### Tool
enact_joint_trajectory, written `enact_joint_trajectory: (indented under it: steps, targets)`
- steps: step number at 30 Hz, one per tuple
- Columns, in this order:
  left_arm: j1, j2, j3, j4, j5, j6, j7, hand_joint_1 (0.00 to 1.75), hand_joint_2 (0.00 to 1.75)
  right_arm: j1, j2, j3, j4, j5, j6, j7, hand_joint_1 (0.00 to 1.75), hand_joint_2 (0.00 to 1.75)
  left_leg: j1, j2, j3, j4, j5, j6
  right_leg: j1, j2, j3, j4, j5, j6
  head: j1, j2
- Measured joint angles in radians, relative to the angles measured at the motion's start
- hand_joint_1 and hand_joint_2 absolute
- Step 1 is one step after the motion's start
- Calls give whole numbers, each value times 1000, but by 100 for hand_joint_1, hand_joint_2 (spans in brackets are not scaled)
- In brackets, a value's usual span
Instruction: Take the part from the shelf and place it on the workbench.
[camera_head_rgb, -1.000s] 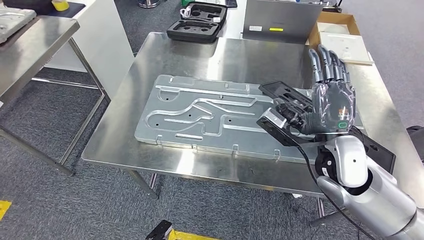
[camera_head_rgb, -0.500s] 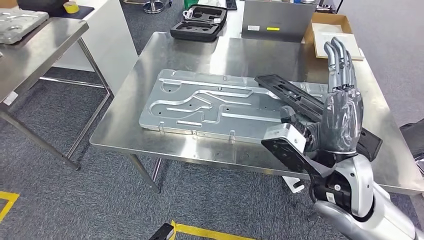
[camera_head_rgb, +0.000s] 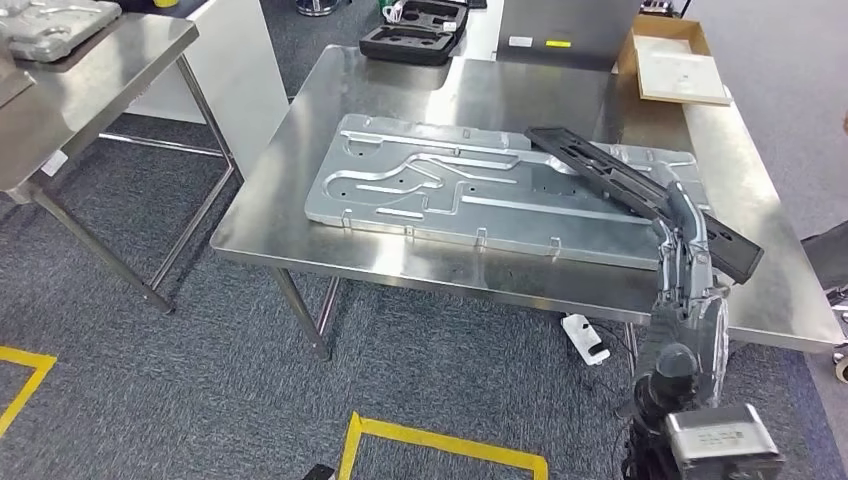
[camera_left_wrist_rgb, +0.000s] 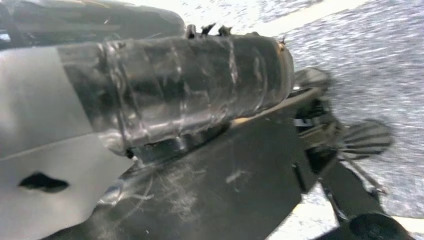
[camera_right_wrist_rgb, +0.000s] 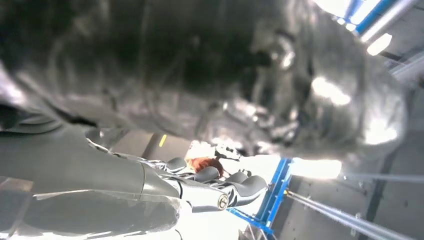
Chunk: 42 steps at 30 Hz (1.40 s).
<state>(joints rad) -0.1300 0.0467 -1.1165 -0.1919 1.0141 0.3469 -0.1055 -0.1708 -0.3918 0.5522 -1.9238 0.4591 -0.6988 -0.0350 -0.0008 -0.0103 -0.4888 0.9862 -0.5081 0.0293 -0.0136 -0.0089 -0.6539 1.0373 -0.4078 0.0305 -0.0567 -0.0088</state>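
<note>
Lying flat across the stainless-steel workbench (camera_head_rgb: 470, 85): a large silver stamped-metal panel (camera_head_rgb: 470, 190) with raised channels, its long side running along the near edge. On top of it, at a slant, rests the long black ribbed plastic part (camera_head_rgb: 640, 195); the far end sits over the panel's middle, the near end reaches past the panel toward the bench's right front corner.

Right hand (camera_head_rgb: 685, 255) raised edge-on in front of the bench, fingers straight and pointing up, holding nothing; fingertips overlap the black part in the head view, contact cannot be told. Silver forearm and wrist camera block below it.

Left hand (camera_left_wrist_rgb: 150, 90) seen close in its wrist view as a grey taped cover; finger spread cannot be told.

Beyond the bench: an open black foam-lined case (camera_head_rgb: 415, 30), a cardboard box (camera_head_rgb: 675, 60). Second steel table (camera_head_rgb: 90, 80) at left. Yellow floor tape (camera_head_rgb: 440, 445) on grey carpet.
</note>
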Motion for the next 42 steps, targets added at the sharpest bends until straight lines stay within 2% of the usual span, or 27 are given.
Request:
enact_joint_trajectory:
  steps: [3, 4, 5, 6, 8, 9, 11, 12, 14, 15, 16, 19, 20, 21, 22, 24, 26, 28, 30, 31, 34, 35, 36, 37, 39, 41, 42]
  targets:
    - [5, 4, 0, 0, -2, 8, 3, 0, 0, 123, 30, -70, -3, -164, -2, -105, 0, 0, -2, 5, -36, -1, 32, 20, -1, 6, -44, 153, -146, 2, 5, 0]
    - [6, 5, 0, 0, -1, 11, 5, 0, 0, 165, 42, -98, 6, -248, -2, -145, 0, 0, -4, 5, -52, 1, 44, 22, -1, 7, -54, 213, -173, 3, 5, 0]
    - [7, 6, 0, 0, 0, 14, 7, 0, 0, 202, 53, -125, 20, -334, -2, -185, 0, 0, -6, 6, -70, 2, 56, 22, -1, 7, -55, 255, -176, 3, 5, 0]
    - [8, 6, 0, 0, 2, 17, 9, 0, 0, 233, 64, -153, 41, -416, -2, -222, 0, 0, -8, 6, -90, 6, 67, 21, -1, 7, -42, 268, -155, 1, 4, 0]
    - [9, 6, 1, 0, 7, 21, 12, 0, 0, 282, 84, -201, 91, -539, -2, -277, 0, 0, -9, 7, -129, 17, 88, 18, 0, 6, 32, 197, -100, -3, 4, 0]
    - [9, 7, 1, 0, 9, 24, 12, 0, 0, 300, 94, -219, 117, -584, -2, -297, 0, 0, -10, 7, -145, 24, 96, 15, 2, 6, 85, 126, -97, -6, 4, 0]
    - [11, 7, 2, 0, 15, 29, 10, 0, 0, 326, 113, -251, 179, -667, 1, -341, 0, 0, -11, 7, -163, 34, 109, 4, 8, 5, 166, 0, -124, -11, 3, 0]
    - [13, 7, 3, 0, 17, 33, 9, 0, 0, 333, 123, -266, 219, -713, 9, -364, 0, 0, -11, 8, -165, 34, 117, -2, 11, 6, 178, -28, -136, -13, 5, 0]
    - [13, 7, 7, 0, 20, 38, 6, 0, 0, 345, 144, -290, 306, -815, 38, -399, 0, 0, -8, 8, -167, 33, 131, -13, 13, 6, 171, -38, -127, -22, 10, 0]
    - [13, 7, 9, 0, 20, 40, 6, 0, 0, 349, 154, -299, 352, -870, 60, -412, 0, 0, -6, 7, -173, 41, 120, -16, 12, 4, 164, -39, -117, -28, 11, 0]
    - [14, 7, 10, 0, 20, 41, 6, 0, 0, 349, 162, -303, 399, -920, 86, -424, 0, 0, -5, 7, -183, 65, 88, -19, 12, 2, 154, -40, -106, -34, 10, 0]
    - [14, 7, 11, 0, 19, 41, 7, 0, 0, 324, 186, -305, 571, -1051, 175, -462, 0, 0, -4, 6, -221, 229, -66, -27, 12, 0, 110, -40, -68, -45, 4, 0]
    - [13, 7, 11, 0, 17, 41, 8, 0, 0, 310, 196, -304, 642, -1085, 202, -470, 0, 0, -4, 6, -225, 282, -85, -30, 13, 0, 94, -38, -56, -46, 4, 0]
    - [13, 7, 11, 0, 15, 41, 8, 0, 0, 298, 207, -302, 717, -1114, 228, -472, 0, 0, -4, 6, -218, 311, -77, -31, 13, -1, 77, -36, -44, -45, 4, 0]
    - [12, 7, 11, 0, 12, 41, 8, 0, 0, 285, 218, -300, 791, -1136, 255, -464, 0, 0, -4, 6, -197, 309, -50, -30, 14, -2, 59, -33, -32, -45, 4, 0]
    - [12, 7, 11, 0, 4, 41, 8, 0, 0, 256, 238, -291, 931, -1172, 308, -416, 0, 0, -7, 5, -104, 204, -4, -20, 14, -2, 25, -28, -9, -43, 4, 0]
    - [8, 7, 11, 0, -5, 41, 7, 0, 0, 225, 260, -280, 1048, -1190, 341, -341, 0, 0, -13, 4, 3, 49, -20, -10, 13, -2, 7, -26, 11, -37, 4, 0]
    - [4, 7, 11, 0, -12, 41, 7, 0, 0, 196, 285, -271, 1158, -1195, 347, -256, 0, 0, -20, 4, 43, -23, -38, -3, 10, -3, 6, -30, 29, -26, 3, 0]
    - [1, 6, 11, 0, -18, 42, 8, 0, 0, 174, 306, -258, 1256, -1187, 334, -151, 0, 0, -18, 7, 33, -36, -16, 9, 7, -1, 3, -31, 30, -15, 4, 0]
    - [0, 5, 11, 0, -20, 43, 9, 0, 0, 167, 316, -250, 1298, -1180, 327, -94, 0, 0, -16, 10, 25, -42, -3, 18, 7, 1, -4, -16, 5, -11, 6, 0]
    - [-5, 1, 11, 0, -26, 45, 19, 0, 0, 154, 343, -223, 1400, -1153, 331, 50, 0, 0, -13, 15, -14, -43, 36, 34, 3, 6, -47, 139, -146, -2, 13, 0]
    - [-6, -1, 11, 0, -30, 43, 26, 0, 0, 149, 350, -211, 1428, -1138, 339, 83, 0, 0, -13, 16, -30, -39, 47, 33, 1, 6, -57, 202, -175, 1, 13, 0]
    - [-7, -4, 11, 0, -33, 39, 36, 0, 0, 144, 356, -196, 1453, -1120, 348, 107, 0, 0, -12, 16, -49, -34, 57, 31, 0, 6, -57, 246, -176, 5, 12, 0]
    - [-8, -6, 10, 0, -37, 36, 45, 0, 0, 139, 362, -180, 1476, -1101, 356, 123, 0, 0, -11, 17, -69, -26, 66, 28, -3, 6, -44, 262, -155, 9, 12, 0]
    - [-10, -12, 7, 0, -44, 37, 59, 0, 0, 130, 370, -144, 1514, -1067, 366, 137, 0, 0, -7, 18, -109, -3, 79, 19, -10, 6, 32, 193, -98, 16, 12, 0]
    - [-12, -17, 5, 0, -50, 40, 64, 0, 0, 119, 377, -115, 1543, -1048, 369, 141, 0, 0, -7, 18, -142, 27, 86, 8, -11, 7, 134, 51, -109, 17, 12, 0]
    - [-13, -19, 5, 0, -52, 42, 65, 0, 0, 115, 381, -105, 1555, -1044, 370, 141, 0, 0, -7, 19, -151, 38, 89, 2, -9, 8, 164, 1, -128, 14, 12, 0]
